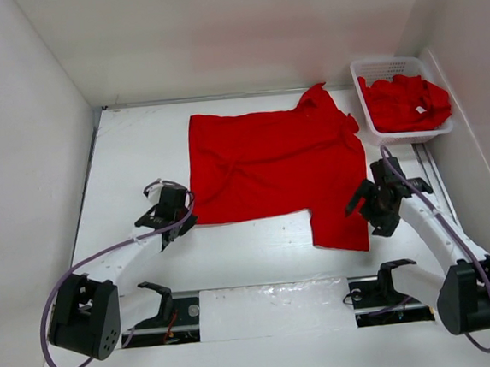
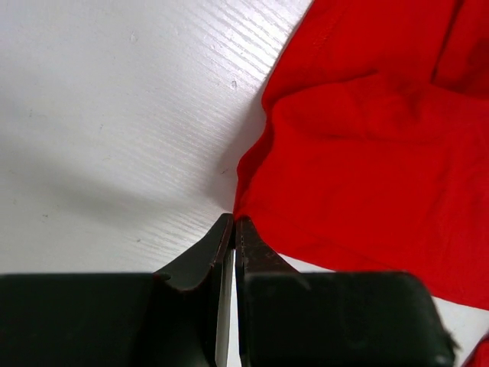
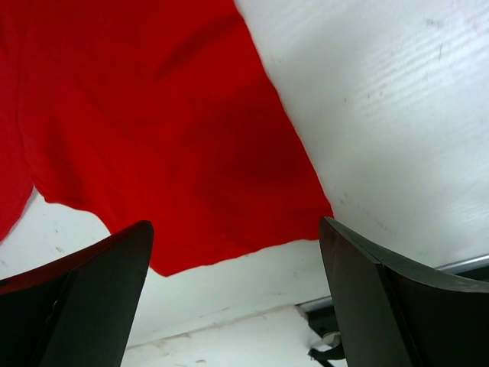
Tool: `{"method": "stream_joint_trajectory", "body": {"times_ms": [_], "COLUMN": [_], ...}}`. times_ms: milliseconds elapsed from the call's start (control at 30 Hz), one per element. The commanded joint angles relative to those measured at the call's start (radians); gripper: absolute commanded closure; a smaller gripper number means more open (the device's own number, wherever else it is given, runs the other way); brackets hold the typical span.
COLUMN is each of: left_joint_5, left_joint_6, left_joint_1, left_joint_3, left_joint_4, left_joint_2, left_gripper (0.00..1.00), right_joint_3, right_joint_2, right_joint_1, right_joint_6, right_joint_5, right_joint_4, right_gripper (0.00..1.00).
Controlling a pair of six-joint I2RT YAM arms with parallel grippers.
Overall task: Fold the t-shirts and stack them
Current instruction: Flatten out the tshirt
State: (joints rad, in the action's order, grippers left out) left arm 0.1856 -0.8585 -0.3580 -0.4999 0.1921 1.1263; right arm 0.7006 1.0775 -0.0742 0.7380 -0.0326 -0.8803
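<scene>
Left hand (image 2: 233, 223) over white walled table (image 2: 114, 115)

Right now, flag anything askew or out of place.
The spread t-shirt lies askew: its near-right part juts past the rest of its hem. More shirts sit crumpled in the basket.

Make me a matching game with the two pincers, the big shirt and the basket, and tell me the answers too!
Things:
1. left pincer
2. right pincer
3. spread t-shirt
4. basket

States:
A. holds crumpled red shirts
B. spread out on the table
C. wide open
D. shut tight

Pairs: 1-D, 2-C, 3-B, 4-A
</scene>
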Motion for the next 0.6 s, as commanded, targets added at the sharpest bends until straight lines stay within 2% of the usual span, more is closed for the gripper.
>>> {"method": "stream_joint_trajectory", "body": {"times_ms": [0, 300, 567], "left_joint_5": [0.018, 0.009, -0.003], "left_joint_6": [-0.008, 0.019, 0.029], "left_joint_1": [0.001, 0.001, 0.001], "left_joint_3": [-0.037, -0.085, -0.075], "left_joint_4": [0.015, 0.015, -0.023], "left_joint_2": [-0.025, -0.014, -0.023], "left_gripper": [1.00, 1.00, 1.00], "right_joint_3": [-0.016, -0.006, -0.030], "right_joint_2": [-0.050, -0.070, 0.074], "right_joint_1": [-0.018, -0.045, -0.085], "right_joint_6": [0.098, 0.155, 0.189], "right_joint_5": [0.026, -0.012, 0.023], "right_joint_4": [-0.009, -0.111, -0.057], "right_gripper": [0.06, 0.10, 0.10]}}
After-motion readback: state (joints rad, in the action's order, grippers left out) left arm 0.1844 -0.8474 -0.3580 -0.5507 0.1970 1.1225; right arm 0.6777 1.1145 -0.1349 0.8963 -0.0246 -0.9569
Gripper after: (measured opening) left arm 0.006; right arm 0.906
